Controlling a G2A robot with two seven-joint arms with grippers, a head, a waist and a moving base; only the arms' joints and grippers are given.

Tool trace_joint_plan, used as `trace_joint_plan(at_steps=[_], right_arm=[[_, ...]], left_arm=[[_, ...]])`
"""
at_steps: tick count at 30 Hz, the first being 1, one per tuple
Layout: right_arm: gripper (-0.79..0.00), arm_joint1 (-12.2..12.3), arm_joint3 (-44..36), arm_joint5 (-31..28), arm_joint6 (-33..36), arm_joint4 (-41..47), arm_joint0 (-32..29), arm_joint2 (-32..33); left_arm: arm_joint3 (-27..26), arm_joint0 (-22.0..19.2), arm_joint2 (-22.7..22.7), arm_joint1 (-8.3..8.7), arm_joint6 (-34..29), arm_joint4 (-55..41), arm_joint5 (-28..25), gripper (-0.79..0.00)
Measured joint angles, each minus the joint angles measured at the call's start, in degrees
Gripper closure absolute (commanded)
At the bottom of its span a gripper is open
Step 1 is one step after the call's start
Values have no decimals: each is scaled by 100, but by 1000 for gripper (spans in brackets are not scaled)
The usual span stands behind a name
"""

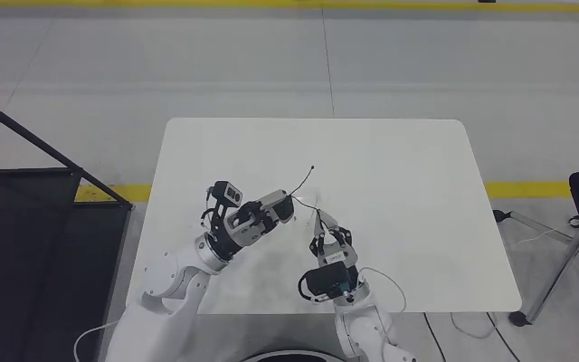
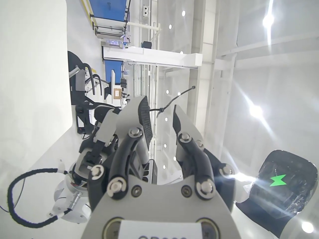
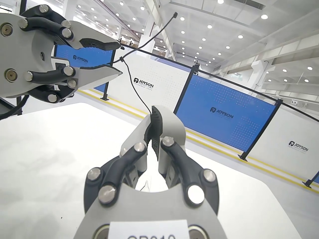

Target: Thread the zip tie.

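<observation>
From where I stand, the zip tie (image 3: 149, 39) rises off the right claw (image 3: 155, 111), which pinches it, and crosses the gap of the spread left claw (image 3: 119, 58) just beside it, so passage there is tight. The counter (image 1: 407, 163) beyond and to both sides offers broad room.

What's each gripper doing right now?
Left gripper: open.
Right gripper: closed on the zip tie.
</observation>
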Motion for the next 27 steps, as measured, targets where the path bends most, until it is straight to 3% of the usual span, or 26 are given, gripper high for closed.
trace_joint_plan(at_steps=[3,8,18,19,20,27], right_arm=[[0,-13,3,-14,6,-24,-4,7],[0,-35,3,-14,8,-40,-17,24],[0,-76,0,-46,5,-68,-42,65],[0,-80,-1,-48,3,-68,-45,69],[0,-84,-3,-51,0,-66,-49,75],[0,-110,-6,-77,5,-71,-67,105]], left_arm=[[9,-10,14,5,0,-10,-4,-182],[23,-21,27,15,18,-1,-6,0],[47,-47,50,33,29,-46,-15,0],[49,-49,52,34,29,-54,-15,-49],[51,-51,54,36,27,-62,-15,-166],[58,-61,61,51,5,-70,-27,-182]])
